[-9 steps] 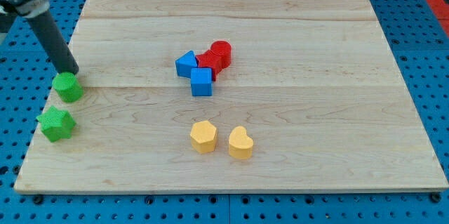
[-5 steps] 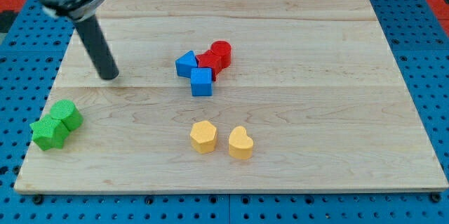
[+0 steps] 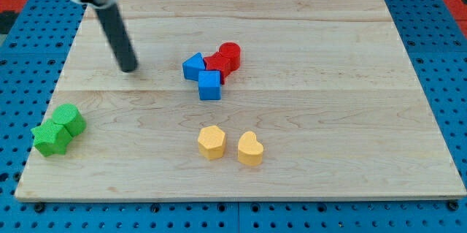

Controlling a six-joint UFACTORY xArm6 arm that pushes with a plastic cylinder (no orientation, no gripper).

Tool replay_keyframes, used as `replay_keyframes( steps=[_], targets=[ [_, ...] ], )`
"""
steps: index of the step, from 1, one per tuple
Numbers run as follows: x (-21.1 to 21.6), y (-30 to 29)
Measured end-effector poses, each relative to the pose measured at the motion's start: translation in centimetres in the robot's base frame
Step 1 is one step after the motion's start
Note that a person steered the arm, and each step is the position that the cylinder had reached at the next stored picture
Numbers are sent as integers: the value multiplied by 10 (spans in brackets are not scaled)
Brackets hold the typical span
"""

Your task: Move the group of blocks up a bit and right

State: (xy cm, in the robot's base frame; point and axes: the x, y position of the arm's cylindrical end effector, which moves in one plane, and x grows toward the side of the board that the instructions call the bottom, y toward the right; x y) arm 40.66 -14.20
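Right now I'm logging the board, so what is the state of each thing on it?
My tip: on the board, left of the cluster, touching no block.
Blue blocks, red blocks: clustered, touching.
Green blocks: pressed together at the board's left edge.
Yellow blocks: side by side, apart.

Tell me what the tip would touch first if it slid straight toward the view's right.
Probably the blue triangular block at the left of the central cluster; my tip sits level with it, with bare wooden board between them. Depth is somewhat uncertain.
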Motion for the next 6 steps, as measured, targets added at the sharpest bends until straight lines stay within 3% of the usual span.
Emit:
replay_keyframes(
  steps=[1, 2, 3, 6],
  targets=[
    [33, 62],
    [77, 57],
    [73, 111],
    [57, 121]
  ],
)
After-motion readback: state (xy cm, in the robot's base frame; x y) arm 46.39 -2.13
